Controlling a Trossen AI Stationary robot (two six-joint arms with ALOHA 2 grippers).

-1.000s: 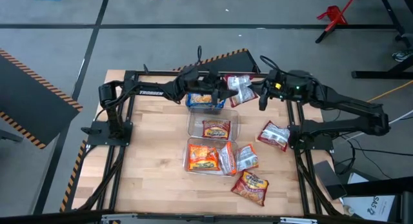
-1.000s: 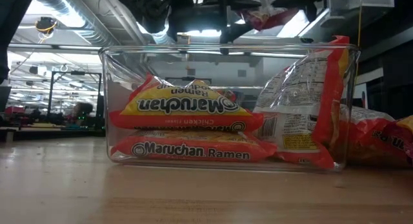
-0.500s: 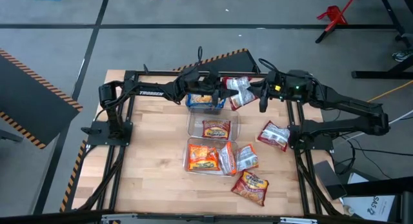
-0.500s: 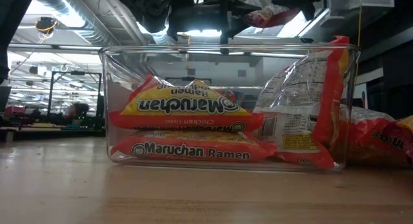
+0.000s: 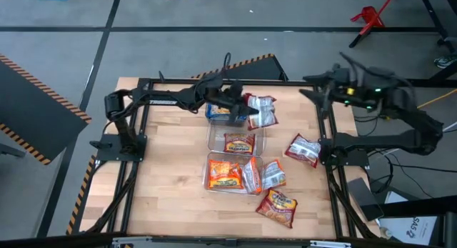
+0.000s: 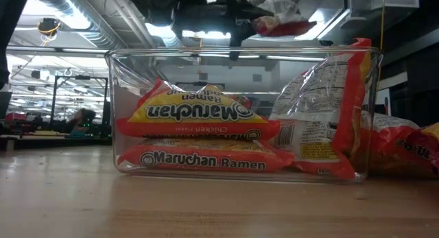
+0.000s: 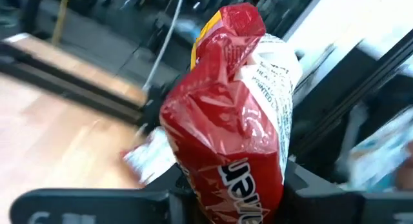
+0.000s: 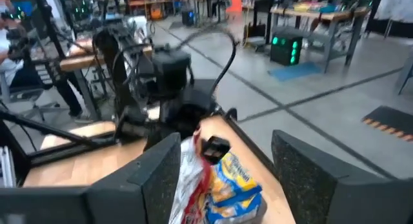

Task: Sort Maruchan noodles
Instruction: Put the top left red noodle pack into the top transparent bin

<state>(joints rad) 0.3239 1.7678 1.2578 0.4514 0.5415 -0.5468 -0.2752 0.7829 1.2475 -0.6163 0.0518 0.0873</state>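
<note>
Red-and-silver plastic fills our left wrist view: the left gripper [image 5: 243,108] has its fingers pinched on a red-and-silver noodle packet [image 7: 233,114], held in the air at the far end of the wooden table [image 5: 171,169], just beside the far clear bin [image 5: 227,113] with its blue-and-yellow packets [image 8: 233,179]. Our right gripper [image 8: 222,169] stands with its jaws wide and nothing between them, out by the table's far right corner. Two more clear bins sit in a row toward the near edge; the middle bin [image 5: 235,142] holds one dark-red packet [image 5: 239,143] and the near bin [image 6: 240,114] holds stacked orange ones. Three loose packets lie on the wood to the right. We judge the main risk to be the crinkly wrapper slipping from the pinch, or the packet dropping into the blue-and-yellow bin right below and mixing the kinds.
</note>
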